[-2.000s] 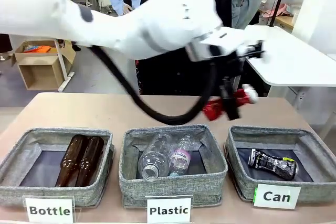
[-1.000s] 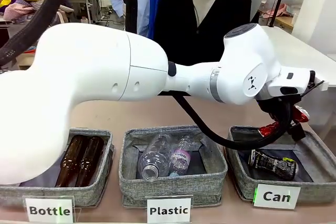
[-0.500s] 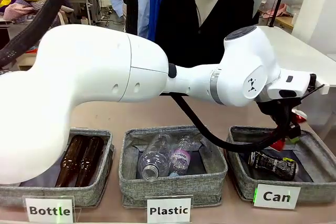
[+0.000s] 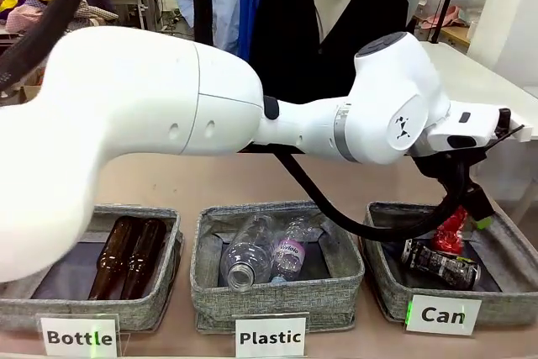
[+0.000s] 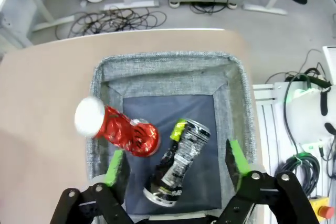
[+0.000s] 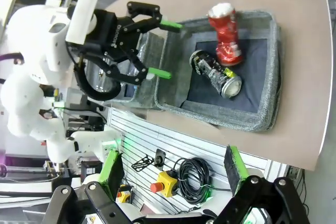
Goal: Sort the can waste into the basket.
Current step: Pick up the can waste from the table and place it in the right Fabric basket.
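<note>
Because the left gripper (image 5: 176, 163) has its green pads spread wide above the "Can" basket (image 5: 239, 98), the crushed red can (image 5: 118, 129) sits free at centre left of the left wrist view, one end over the basket's left wall. The black can (image 5: 178, 161) lies on the dark floor. The right gripper (image 6: 173, 174), low in its own view, is also spread and empty.

- Basket (image 5: 239, 103): rough grey woven cloth, dark matt floor.
- Red can (image 5: 123, 132): crumpled glossy metal, silver end.
- Black can (image 5: 178, 163): shiny printed metal.
- Tabletop (image 5: 47, 108): smooth, matt tan.
</note>
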`<control>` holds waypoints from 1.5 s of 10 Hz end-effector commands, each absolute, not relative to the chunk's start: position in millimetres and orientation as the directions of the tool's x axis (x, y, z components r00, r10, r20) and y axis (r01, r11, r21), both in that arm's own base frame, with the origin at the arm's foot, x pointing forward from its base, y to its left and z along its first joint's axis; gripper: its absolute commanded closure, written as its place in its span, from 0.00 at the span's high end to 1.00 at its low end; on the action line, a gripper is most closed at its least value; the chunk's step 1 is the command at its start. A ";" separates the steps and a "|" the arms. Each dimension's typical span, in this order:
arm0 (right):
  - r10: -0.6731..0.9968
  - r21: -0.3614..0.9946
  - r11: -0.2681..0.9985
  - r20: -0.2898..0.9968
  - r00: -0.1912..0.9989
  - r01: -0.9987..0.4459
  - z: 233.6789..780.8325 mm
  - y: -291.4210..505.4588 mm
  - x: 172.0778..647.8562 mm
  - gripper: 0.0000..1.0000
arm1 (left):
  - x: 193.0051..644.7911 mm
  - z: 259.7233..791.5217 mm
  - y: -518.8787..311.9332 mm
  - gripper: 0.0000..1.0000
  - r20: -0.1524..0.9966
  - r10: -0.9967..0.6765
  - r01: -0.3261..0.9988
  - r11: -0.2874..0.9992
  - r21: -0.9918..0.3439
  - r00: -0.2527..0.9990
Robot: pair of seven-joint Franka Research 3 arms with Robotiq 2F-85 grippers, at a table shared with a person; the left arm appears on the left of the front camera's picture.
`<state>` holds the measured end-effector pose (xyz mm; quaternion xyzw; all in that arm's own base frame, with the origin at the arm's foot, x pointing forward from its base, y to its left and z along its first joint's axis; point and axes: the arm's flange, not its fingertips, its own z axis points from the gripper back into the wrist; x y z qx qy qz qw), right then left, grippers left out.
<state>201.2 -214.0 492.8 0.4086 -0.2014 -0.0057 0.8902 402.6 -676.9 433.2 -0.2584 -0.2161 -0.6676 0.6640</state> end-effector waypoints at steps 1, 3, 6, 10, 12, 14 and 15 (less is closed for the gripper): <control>-0.166 0.726 0.669 0.355 0.920 -0.159 495.2 -212.7 202.0 1.00 | 391.6 442.0 -647.4 1.00 0.669 -0.743 0.997 -0.041 -0.068 0.015; -0.175 0.730 0.666 0.354 0.919 -0.154 492.8 -214.0 201.2 1.00 | 385.6 454.2 -621.0 1.00 0.662 -0.749 0.995 -0.032 -0.093 0.038; -0.053 0.734 0.642 0.330 0.943 -0.221 493.2 -171.6 240.6 1.00 | 397.0 496.2 -527.5 1.00 0.618 -0.768 0.982 0.075 -0.175 0.169; 0.148 0.757 0.595 0.226 0.963 -0.269 491.6 -75.1 319.8 1.00 | 404.2 550.4 -348.3 1.00 0.617 -0.508 0.796 0.446 -0.409 0.601; 0.195 0.806 0.525 0.200 0.960 -0.274 489.3 -30.8 353.8 1.00 | 414.3 539.7 -244.9 1.00 0.628 -0.342 0.696 0.526 -0.489 0.699; 0.174 0.883 0.406 0.178 0.968 -0.235 487.3 2.0 377.0 1.00 | 425.9 512.0 -148.2 1.00 0.583 -0.147 0.554 0.560 -0.616 0.799; 0.119 0.917 0.352 0.152 0.981 -0.185 486.0 11.8 386.6 1.00 | 426.9 494.3 -104.8 1.00 0.558 -0.045 0.491 0.536 -0.687 0.829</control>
